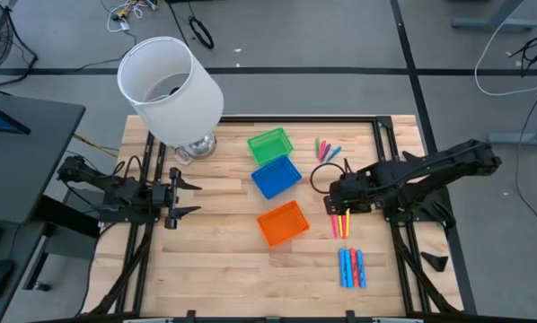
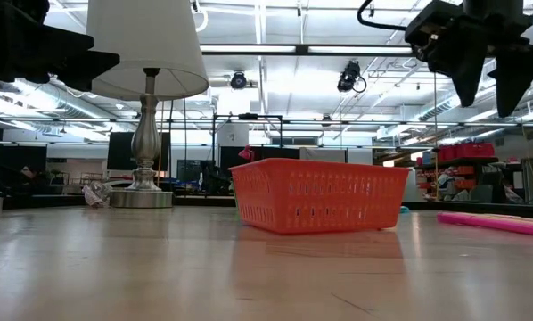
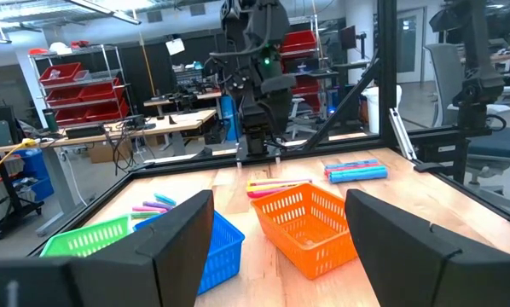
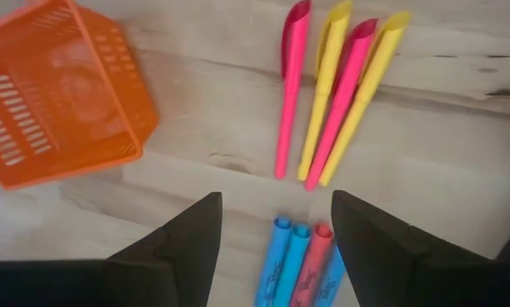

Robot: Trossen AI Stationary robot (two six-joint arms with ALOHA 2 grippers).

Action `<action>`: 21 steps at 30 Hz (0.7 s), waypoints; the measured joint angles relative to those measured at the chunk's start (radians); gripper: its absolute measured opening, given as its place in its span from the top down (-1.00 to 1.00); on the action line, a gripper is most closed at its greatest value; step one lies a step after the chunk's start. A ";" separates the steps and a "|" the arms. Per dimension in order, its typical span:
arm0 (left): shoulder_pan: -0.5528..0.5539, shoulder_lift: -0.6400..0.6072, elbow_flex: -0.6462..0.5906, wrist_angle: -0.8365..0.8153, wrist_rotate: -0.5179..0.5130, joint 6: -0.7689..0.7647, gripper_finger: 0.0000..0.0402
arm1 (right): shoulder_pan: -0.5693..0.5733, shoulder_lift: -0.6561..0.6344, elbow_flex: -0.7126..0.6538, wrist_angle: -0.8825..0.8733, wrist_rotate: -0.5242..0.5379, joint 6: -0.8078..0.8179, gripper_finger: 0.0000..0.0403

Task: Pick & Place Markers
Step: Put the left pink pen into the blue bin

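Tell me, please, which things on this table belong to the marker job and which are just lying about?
Part of the job:
pink and yellow markers, under the open right gripper
blue and red markers
small marker group by the green tray
green, blue tray and orange tray, all seemingly empty

Just lying about:
lamp
left gripper, open, waiting at the left side

No legible text, label, brand, number or sign found on any item. The markers (image 4: 340, 102) carry no readable print; the orange tray (image 4: 59, 94) is unmarked.
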 joint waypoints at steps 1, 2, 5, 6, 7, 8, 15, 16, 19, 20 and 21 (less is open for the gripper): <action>0.000 0.000 0.000 0.000 0.000 0.000 -0.36 | 0.004 0.011 0.000 0.005 0.000 0.000 -0.11; 0.000 0.000 0.000 0.000 0.000 0.000 -0.36 | 0.006 0.022 0.000 0.010 0.000 0.000 -0.11; 0.000 0.000 0.000 0.000 0.000 0.000 -0.36 | 0.012 0.053 0.000 0.026 0.000 0.000 -0.11; 0.000 0.000 0.000 0.000 0.000 0.000 -0.36 | 0.012 0.063 0.000 0.030 0.000 0.000 -0.11; 0.000 0.000 0.000 0.000 0.000 0.000 -0.36 | 0.015 0.074 0.000 0.033 0.001 0.000 -0.11; 0.000 0.000 0.000 0.000 0.000 0.000 -0.36 | 0.017 0.083 0.000 0.036 0.002 0.000 -0.11; 0.000 0.000 0.000 0.000 0.000 0.000 -0.36 | 0.038 0.143 0.000 0.048 0.019 -0.001 -0.11; 0.000 0.000 0.000 0.000 0.000 0.000 -0.36 | 0.038 0.150 0.000 0.048 0.019 -0.001 -0.11; 0.000 0.000 0.000 0.000 0.000 0.000 -0.36 | 0.042 0.168 0.000 0.048 0.026 -0.001 -0.11; 0.000 0.000 0.000 0.000 0.000 0.000 -0.36 | 0.042 0.175 0.000 0.049 0.032 -0.001 -0.11; 0.000 0.000 0.000 0.000 0.000 0.000 -0.36 | 0.042 0.181 0.000 0.048 0.041 -0.001 -0.11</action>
